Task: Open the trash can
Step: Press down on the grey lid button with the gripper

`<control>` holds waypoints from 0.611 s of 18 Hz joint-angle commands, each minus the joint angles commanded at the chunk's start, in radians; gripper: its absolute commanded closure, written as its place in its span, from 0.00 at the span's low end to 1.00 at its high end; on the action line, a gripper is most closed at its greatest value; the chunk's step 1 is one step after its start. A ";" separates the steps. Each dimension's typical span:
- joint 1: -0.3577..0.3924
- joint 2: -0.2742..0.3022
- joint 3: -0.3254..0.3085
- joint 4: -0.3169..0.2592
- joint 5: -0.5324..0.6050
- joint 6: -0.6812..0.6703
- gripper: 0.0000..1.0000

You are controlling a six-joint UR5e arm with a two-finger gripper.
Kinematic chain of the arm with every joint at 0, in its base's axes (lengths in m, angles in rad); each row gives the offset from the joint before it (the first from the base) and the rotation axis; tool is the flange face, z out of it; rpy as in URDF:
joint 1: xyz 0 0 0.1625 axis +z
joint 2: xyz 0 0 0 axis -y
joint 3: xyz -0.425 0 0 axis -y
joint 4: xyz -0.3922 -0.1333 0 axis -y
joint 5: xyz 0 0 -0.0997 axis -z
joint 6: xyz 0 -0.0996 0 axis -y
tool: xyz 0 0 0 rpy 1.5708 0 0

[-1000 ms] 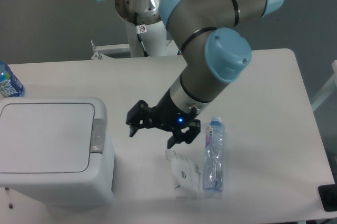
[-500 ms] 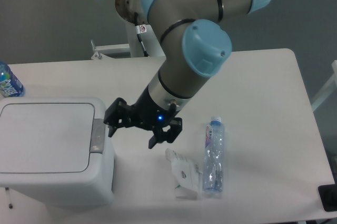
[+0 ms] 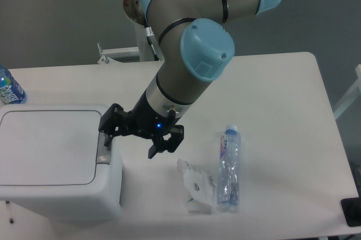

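The trash can [image 3: 53, 164] is a large white boxy bin at the lower left, its flat lid down. A grey push latch [image 3: 103, 152] runs along the lid's right edge. My gripper [image 3: 108, 132] is black and comes in from the right, with its left fingertip right over the upper end of the latch. Whether it touches the latch I cannot tell. The jaws look wide open with nothing between them.
A clear plastic bottle [image 3: 229, 166] lies on the table to the right of the arm, beside a crumpled wrapper [image 3: 197, 186]. A blue-labelled bottle [image 3: 8, 88] stands at the left edge behind the bin. A black object [image 3: 352, 212] sits at the lower right corner.
The gripper has travelled left across the table, from near the lying bottle to the bin's latch. The lid has stayed down.
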 joint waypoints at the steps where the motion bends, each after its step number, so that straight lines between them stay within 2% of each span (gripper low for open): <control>1: 0.000 -0.003 0.003 0.002 -0.002 -0.002 0.00; 11: 0.000 -0.012 0.008 0.003 0.006 -0.002 0.00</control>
